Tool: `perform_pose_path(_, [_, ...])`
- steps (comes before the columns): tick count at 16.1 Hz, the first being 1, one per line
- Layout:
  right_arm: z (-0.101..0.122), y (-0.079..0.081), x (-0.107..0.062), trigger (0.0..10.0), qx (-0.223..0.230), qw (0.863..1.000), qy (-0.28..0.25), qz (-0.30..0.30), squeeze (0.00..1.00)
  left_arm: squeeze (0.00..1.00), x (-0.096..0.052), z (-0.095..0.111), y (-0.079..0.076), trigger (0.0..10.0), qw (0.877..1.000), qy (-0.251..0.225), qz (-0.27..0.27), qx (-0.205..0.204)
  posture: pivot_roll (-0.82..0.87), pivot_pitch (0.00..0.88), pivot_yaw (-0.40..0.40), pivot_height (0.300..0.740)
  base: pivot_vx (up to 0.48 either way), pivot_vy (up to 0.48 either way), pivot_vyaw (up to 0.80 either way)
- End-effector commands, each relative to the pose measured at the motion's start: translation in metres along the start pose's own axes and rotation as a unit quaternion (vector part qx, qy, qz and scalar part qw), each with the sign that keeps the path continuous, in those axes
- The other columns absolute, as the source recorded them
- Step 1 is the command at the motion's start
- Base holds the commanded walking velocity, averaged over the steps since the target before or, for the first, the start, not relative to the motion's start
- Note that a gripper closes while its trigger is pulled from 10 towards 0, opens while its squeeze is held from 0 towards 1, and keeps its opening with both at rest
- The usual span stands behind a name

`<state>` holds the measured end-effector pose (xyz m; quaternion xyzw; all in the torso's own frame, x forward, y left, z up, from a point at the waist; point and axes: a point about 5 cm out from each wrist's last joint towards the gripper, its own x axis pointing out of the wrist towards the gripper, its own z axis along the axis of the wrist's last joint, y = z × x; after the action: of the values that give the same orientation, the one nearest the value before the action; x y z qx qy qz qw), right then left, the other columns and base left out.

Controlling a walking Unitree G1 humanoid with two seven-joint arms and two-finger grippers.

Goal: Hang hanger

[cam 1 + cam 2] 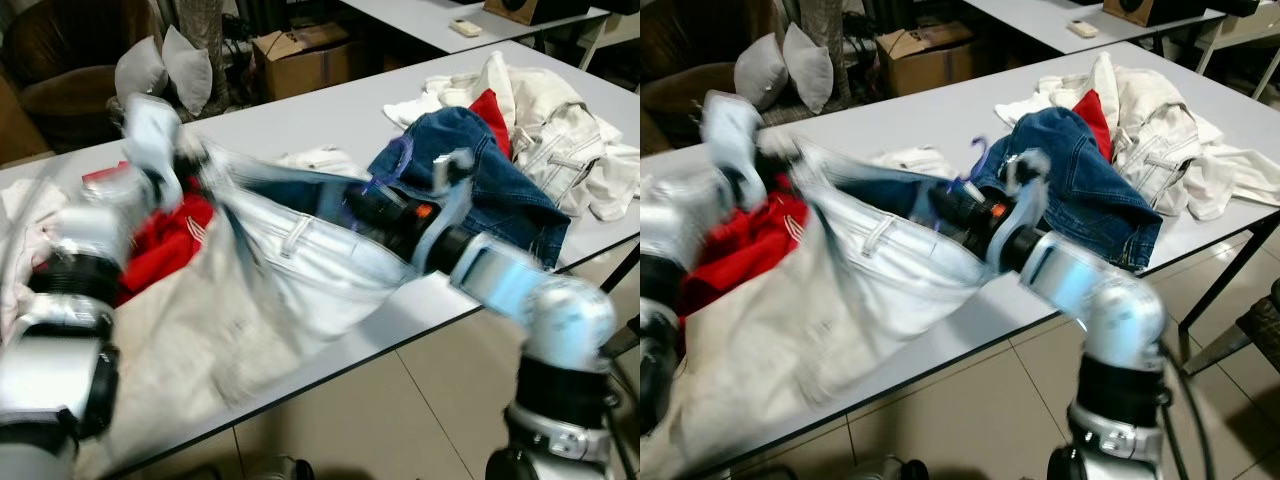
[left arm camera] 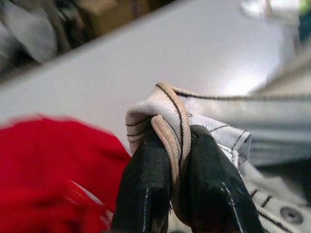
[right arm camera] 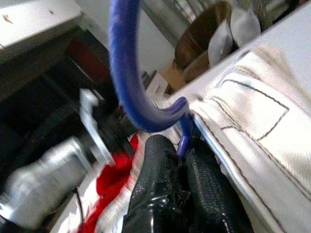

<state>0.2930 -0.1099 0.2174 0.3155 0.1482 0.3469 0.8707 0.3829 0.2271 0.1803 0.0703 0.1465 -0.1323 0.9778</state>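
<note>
Black right hand [image 3: 180, 170] pinches curved blue hanger [image 3: 127, 77].

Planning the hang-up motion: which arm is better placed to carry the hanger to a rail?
Right. The right gripper is shut on the blue hanger just below its hook. The left gripper only pinches the pale jeans' waistband, so it probably just supports the fabric.

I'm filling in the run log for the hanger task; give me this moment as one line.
left end effector: shut on pale jeans | right end effector: shut on blue hanger | jeans stretched over white table
</note>
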Motion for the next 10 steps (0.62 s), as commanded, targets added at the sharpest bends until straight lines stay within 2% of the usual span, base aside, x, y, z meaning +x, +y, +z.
perform_pose_path(1, [0.025, 0.017, -0.012, 10.0, -0.02, 0.998, -0.056, 0.027, 0.0, 0.0, -0.003, -0.032, 0.008, 0.0, 0.998, 0.055, 0.025, 0.012, -0.12, 0.0, 0.138, 0.74, 0.0, 0.0, 0.0])
perform_pose_path(2, [0.033, 0.023, -0.013, 10.0, -0.026, 0.997, -0.065, 0.033, 0.0, 0.0, 0.0, -0.05, -0.003, 0.0, 0.997, 0.071, 0.007, 0.013, -0.13, 0.0, 0.134, 0.74, 0.0, 0.0, 0.0])
perform_pose_path(5, [0.049, 0.033, -0.011, 10.0, -0.054, 0.995, -0.074, 0.03, 0.0, 0.0, 0.004, -0.09, -0.049, 0.0, 0.994, 0.079, -0.069, -0.033, -0.14, 0.0, 0.114, 0.74, 0.0, 0.0, 0.0])
perform_pose_path(7, [0.061, 0.038, -0.006, 10.0, -0.07, 0.993, -0.088, 0.027, 0.0, 0.0, -0.002, -0.101, -0.066, 0.0, 0.991, 0.06, -0.093, -0.074, -0.14, 0.0, 0.1, 0.74, 0.0, 0.0, 0.0])
perform_pose_path(8, [0.063, 0.039, -0.005, 10.0, -0.073, 0.993, -0.09, 0.028, 0.0, 0.0, -0.004, -0.104, -0.068, 0.0, 0.99, 0.054, -0.097, -0.086, -0.14, 0.0, 0.093, 0.74, 0.0, 0.0, 0.0])
perform_pose_path(9, [0.064, 0.041, -0.004, 10.0, -0.075, 0.993, -0.089, 0.03, 0.0, 0.0, -0.009, -0.107, -0.071, 0.6, 0.989, 0.035, -0.103, -0.097, -0.14, 0.0, 0.084, 0.74, 0.0, 0.0, 0.0])
perform_pose_path(10, [0.063, 0.041, -0.002, 10.0, -0.074, 0.993, -0.086, 0.033, 0.0, 0.0, -0.014, -0.106, -0.074, 9.3, 0.989, 0.014, -0.11, -0.095, -0.13, 0.0, 0.075, 0.74, 0.0, 0.0, 0.0])
